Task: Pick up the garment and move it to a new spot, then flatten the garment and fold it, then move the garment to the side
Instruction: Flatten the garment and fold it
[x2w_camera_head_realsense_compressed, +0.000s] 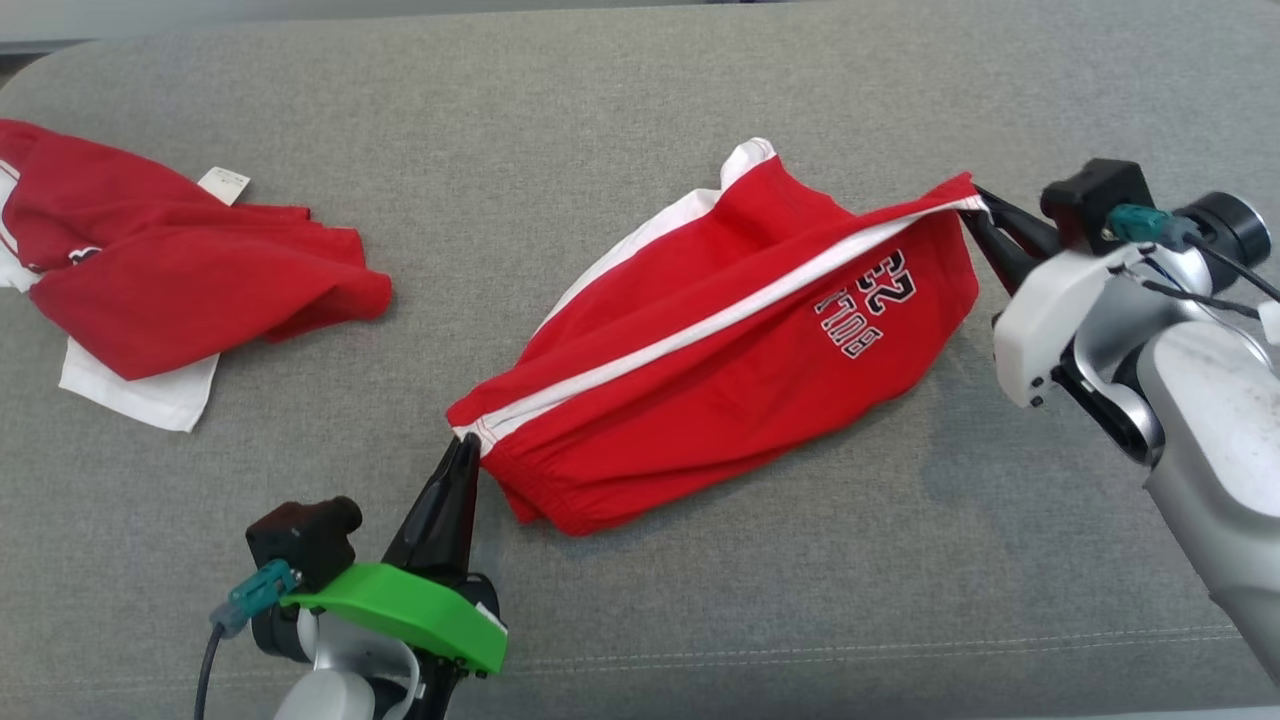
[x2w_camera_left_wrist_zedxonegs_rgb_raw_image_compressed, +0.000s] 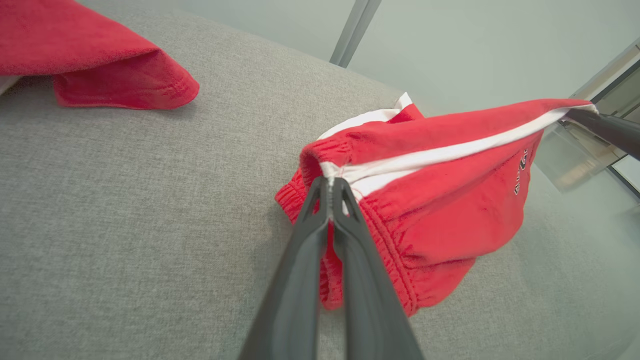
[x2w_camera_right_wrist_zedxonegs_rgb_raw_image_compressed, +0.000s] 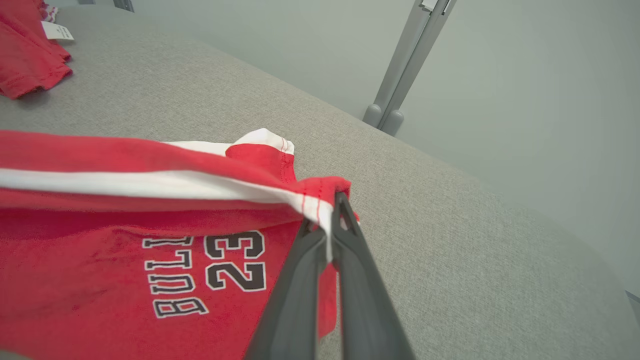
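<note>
Our left gripper clamps red white-striped fabric shorts at waistband, right gripper at hem; right wrist view reads printed 23.

The right pincer is gripping the white-striped hem corner of the red shorts, holding it above the grey fabric surface.

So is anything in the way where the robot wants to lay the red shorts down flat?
Nothing visible is. The left tool and right tool each pinch one end of the red shorts, with just grey cushion under them. The other red garment lies off to the left, apart from them.
</note>
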